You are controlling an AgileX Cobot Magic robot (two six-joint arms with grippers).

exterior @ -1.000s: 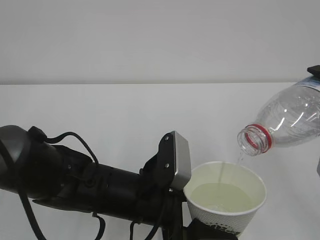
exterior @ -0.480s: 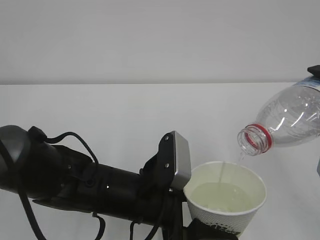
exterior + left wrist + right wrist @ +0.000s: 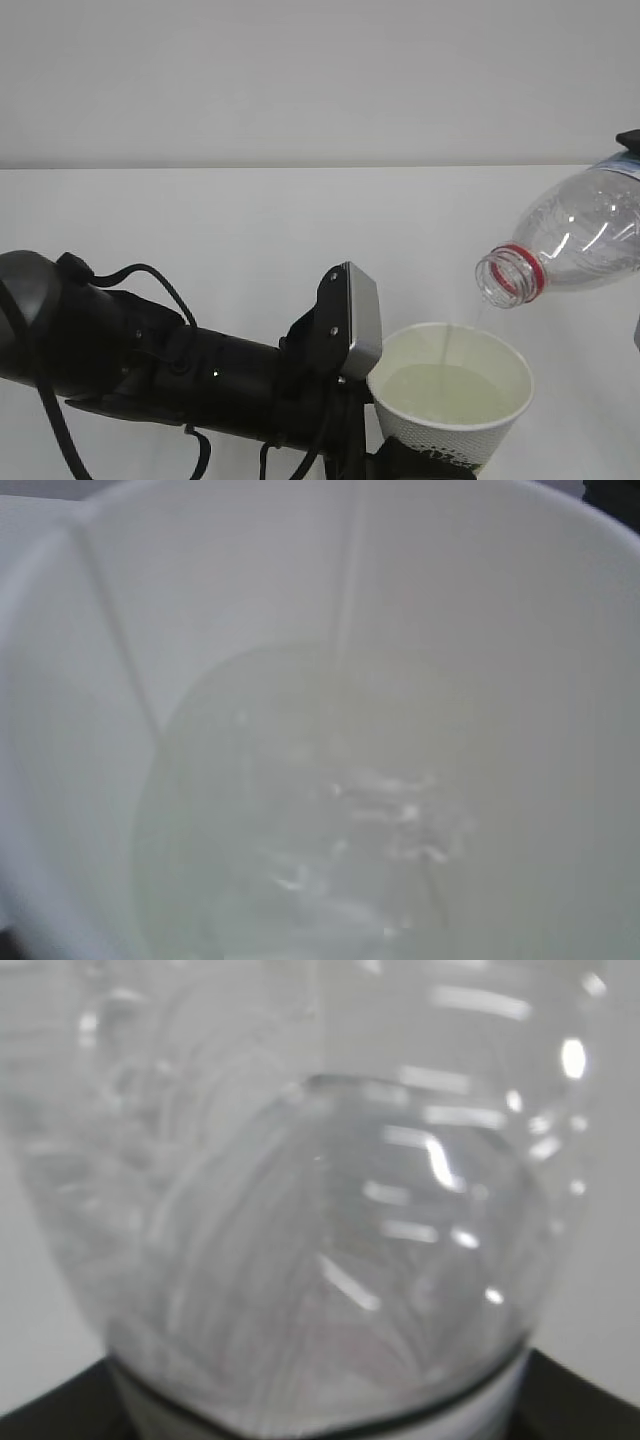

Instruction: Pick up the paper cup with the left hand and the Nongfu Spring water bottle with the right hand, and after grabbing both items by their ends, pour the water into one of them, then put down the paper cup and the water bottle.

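The white paper cup is held up at the lower right of the exterior view, with my left gripper holding its base. Pale greenish water stands inside it. The left wrist view looks down into the cup, where the water ripples. The clear Nongfu Spring water bottle lies tilted mouth-down above the cup's right rim, red neck ring showing. A thin thread of water falls from its mouth into the cup. My right gripper holds the bottle's end, mostly out of the exterior view.
The white table runs back to a pale wall. My left arm, black with cables and a grey block, crosses the lower left.
The bottle's mouth has kept almost still while the thin trickle into the cup goes on. The left arm and the cup have stayed still.
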